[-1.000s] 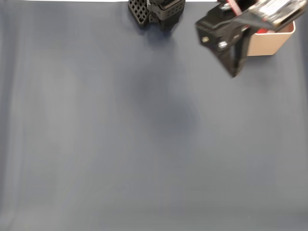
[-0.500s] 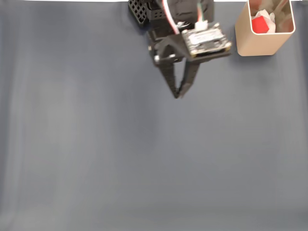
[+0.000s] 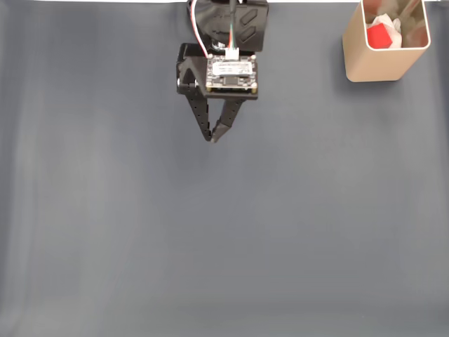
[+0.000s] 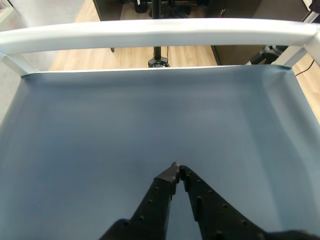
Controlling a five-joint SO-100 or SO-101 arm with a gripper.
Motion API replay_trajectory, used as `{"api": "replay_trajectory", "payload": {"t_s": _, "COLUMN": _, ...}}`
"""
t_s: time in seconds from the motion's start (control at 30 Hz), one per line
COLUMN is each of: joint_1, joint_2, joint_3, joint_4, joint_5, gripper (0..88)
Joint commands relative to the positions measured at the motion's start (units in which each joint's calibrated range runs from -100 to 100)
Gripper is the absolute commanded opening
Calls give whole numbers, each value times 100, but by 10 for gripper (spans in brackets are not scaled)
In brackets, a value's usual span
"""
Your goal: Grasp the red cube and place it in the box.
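Observation:
The red cube lies inside the beige box at the top right of the fixed view, beside some pale crumpled material. My gripper is far to the left of the box, near the top centre, over bare blue cloth. Its two black fingers meet at the tips with nothing between them. In the wrist view the gripper points at the empty cloth, its tips touching.
A blue-grey cloth covers the whole table. The arm's black base stands at the top edge. In the wrist view a white frame rail runs along the table's far edge, with wooden floor beyond.
The arm has swung left from over the box to the top centre. The cube, hidden by the gripper a second ago, now shows inside the box. The fingers stay together.

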Motion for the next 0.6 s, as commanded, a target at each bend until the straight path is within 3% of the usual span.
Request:
{"api": "replay_trajectory", "payload": {"t_s": 0.0, "joint_1": 96, "joint_2": -526, "joint_3": 661, "joint_4": -349, "joint_5": -24, "gripper": 1}}
{"api": "replay_trajectory", "payload": {"t_s": 0.57, "joint_1": -146, "joint_2": -2404, "joint_3": 3569, "joint_4": -759, "joint_5": -54, "gripper": 1}}
